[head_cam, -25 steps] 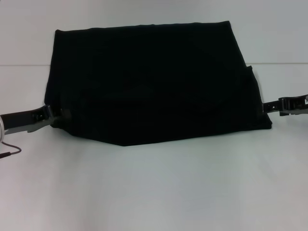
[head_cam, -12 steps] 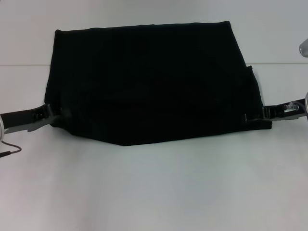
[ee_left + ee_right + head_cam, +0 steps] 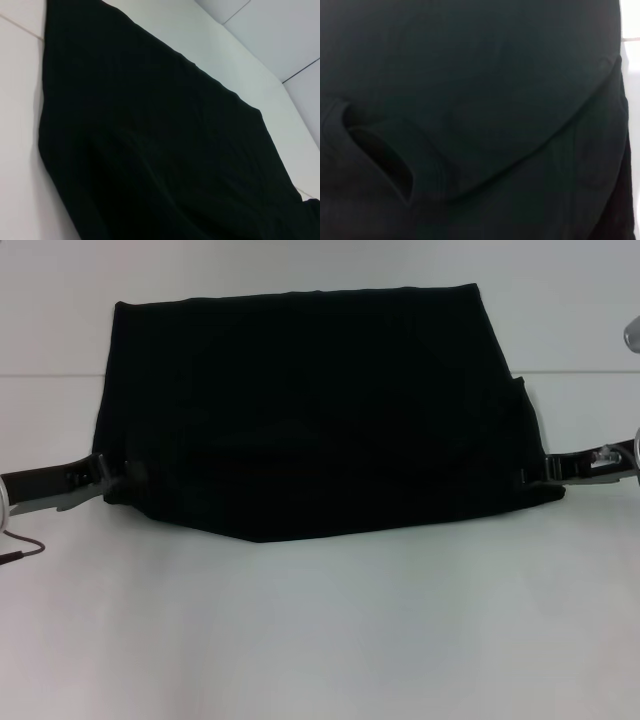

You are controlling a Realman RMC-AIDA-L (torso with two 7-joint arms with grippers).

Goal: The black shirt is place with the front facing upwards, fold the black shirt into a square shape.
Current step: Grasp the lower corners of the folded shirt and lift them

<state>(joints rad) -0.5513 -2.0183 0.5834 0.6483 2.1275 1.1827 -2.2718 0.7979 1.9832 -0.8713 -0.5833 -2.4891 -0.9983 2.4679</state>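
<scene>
The black shirt (image 3: 310,410) lies folded on the white table (image 3: 320,630), between the two grippers. The left gripper (image 3: 128,474) and right gripper (image 3: 530,475) touch its near corners; I cannot tell how their jaws stand.

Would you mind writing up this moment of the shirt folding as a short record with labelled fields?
item: black shirt, partly folded, plain black side up, no lettering visible
surface: white table
shape now: wide block with a pointed near edge, not yet square
left tool: at the shirt's near-left corner, touching the cloth
right tool: at the shirt's near-right corner, against the edge
grip state: fingers not clear enough to judge on either side
right wrist view: folds and a hemmed opening in the cloth
</scene>
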